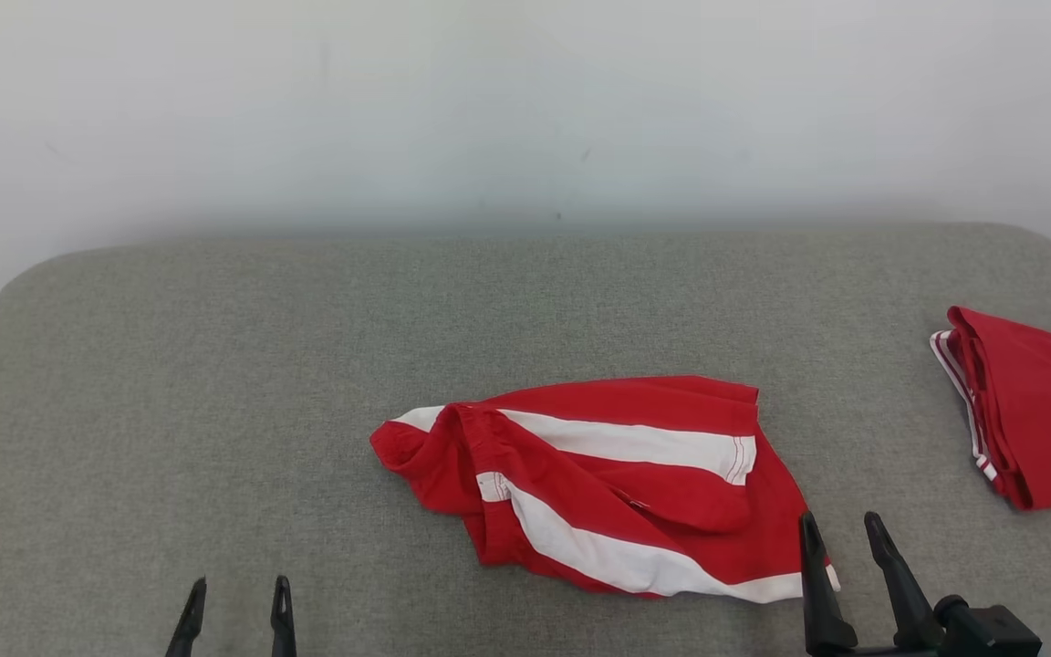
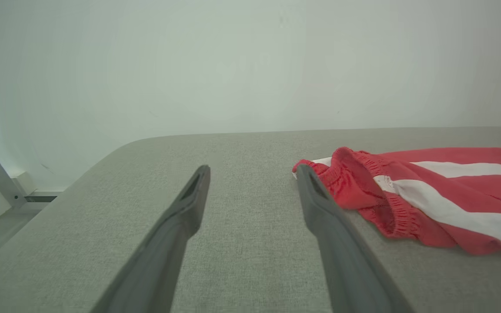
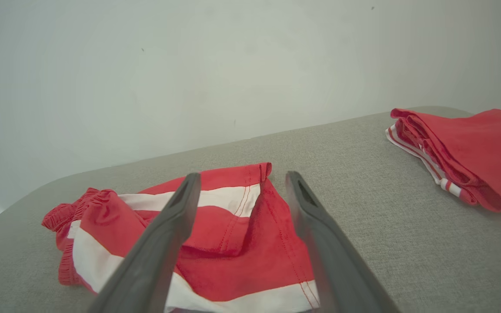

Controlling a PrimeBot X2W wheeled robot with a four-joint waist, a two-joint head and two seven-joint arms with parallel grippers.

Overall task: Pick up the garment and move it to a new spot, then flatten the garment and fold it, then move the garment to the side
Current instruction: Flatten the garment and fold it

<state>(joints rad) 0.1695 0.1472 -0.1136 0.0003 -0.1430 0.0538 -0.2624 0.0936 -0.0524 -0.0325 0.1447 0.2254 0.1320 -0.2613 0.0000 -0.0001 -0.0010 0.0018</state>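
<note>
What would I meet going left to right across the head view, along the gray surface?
Left gripper → crumpled red-and-white striped garment → right gripper, at that garment's right edge → folded red garment.

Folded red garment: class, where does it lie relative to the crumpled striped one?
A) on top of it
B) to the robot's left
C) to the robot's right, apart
C: the head view shows the folded red garment at the right edge, bare grey surface between it and the crumpled striped garment.

The counter (image 1: pixel 170 365) lies bare left of and behind the shorts (image 1: pixel 598 484), while a folded red garment (image 1: pixel 1036 411), possibly several, blocks the far right.
</note>
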